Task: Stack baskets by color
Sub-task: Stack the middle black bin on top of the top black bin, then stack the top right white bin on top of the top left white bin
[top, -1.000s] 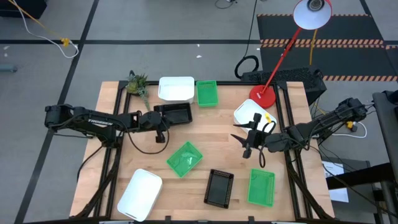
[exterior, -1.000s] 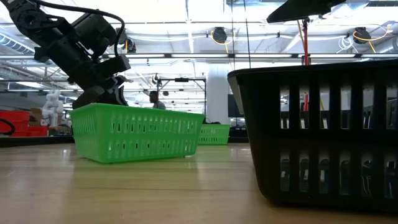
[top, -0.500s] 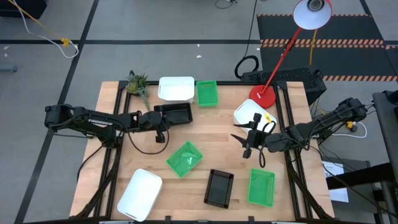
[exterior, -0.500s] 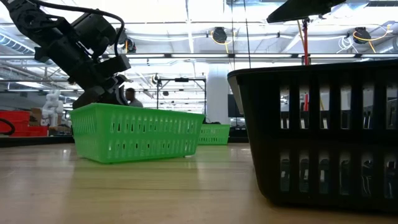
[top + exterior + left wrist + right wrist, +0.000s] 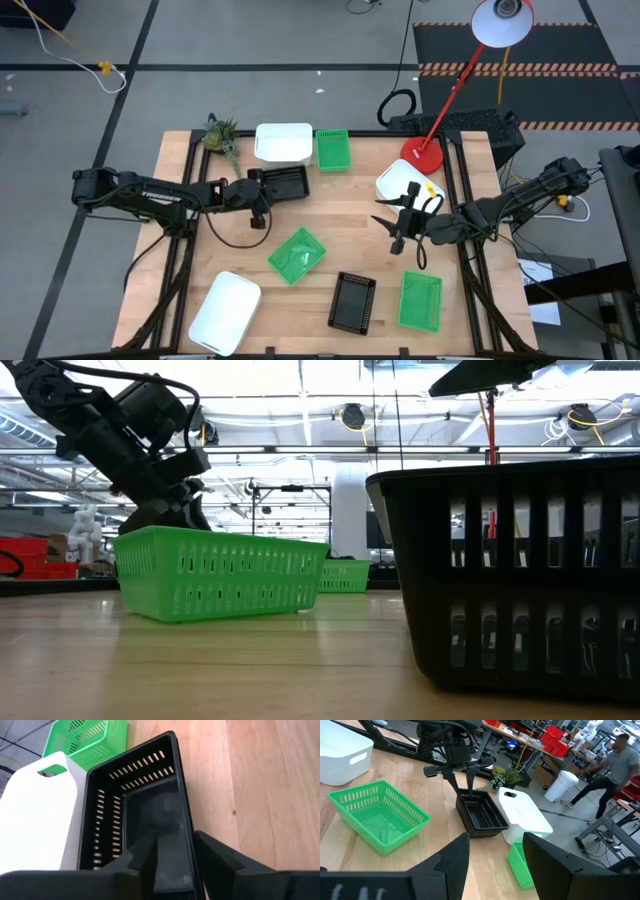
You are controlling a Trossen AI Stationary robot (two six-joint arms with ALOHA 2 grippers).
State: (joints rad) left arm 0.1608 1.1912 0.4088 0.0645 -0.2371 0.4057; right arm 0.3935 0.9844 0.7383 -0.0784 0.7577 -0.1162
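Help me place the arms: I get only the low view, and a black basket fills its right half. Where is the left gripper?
Observer: The left gripper is at the far black basket, which lies against a white basket. It is open, with one finger inside the end wall and one outside.
Operator: And the right one?
Observer: The right gripper is open and empty over bare table, beside a second white basket.
Operator: Which basket blocks my view?
Observer: A lone black basket, standing between two green baskets.
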